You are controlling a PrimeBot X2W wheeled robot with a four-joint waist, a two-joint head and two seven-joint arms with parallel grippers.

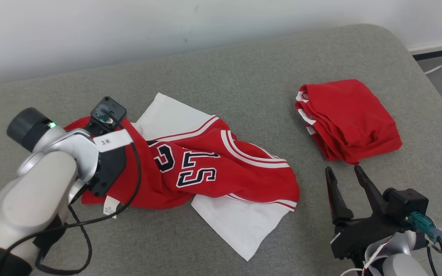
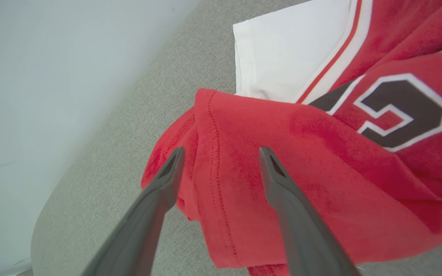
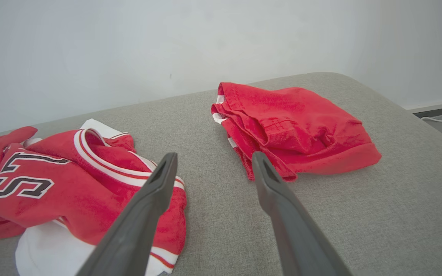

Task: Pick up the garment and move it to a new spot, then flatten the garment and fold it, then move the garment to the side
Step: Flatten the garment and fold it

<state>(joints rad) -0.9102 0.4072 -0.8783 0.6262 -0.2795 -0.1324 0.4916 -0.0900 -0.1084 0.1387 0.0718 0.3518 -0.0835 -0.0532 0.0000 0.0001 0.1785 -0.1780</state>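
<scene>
Here the left arm (image 1: 40, 184) reaches forward and down; the left gripper (image 2: 221, 151) has its fingers spread over the hem of the crumpled red jersey with white trim (image 1: 221, 168), pinching nothing. The jersey lies on the grey fabric cushion (image 1: 244, 69), its white sleeves spread out. The right gripper (image 1: 343, 169) hovers spread and empty near a folded red garment (image 1: 349, 119). The jersey's dark numerals include a 5.

Left pincer (image 2: 221, 153) and right pincer (image 1: 343, 170) both gape wide.
</scene>
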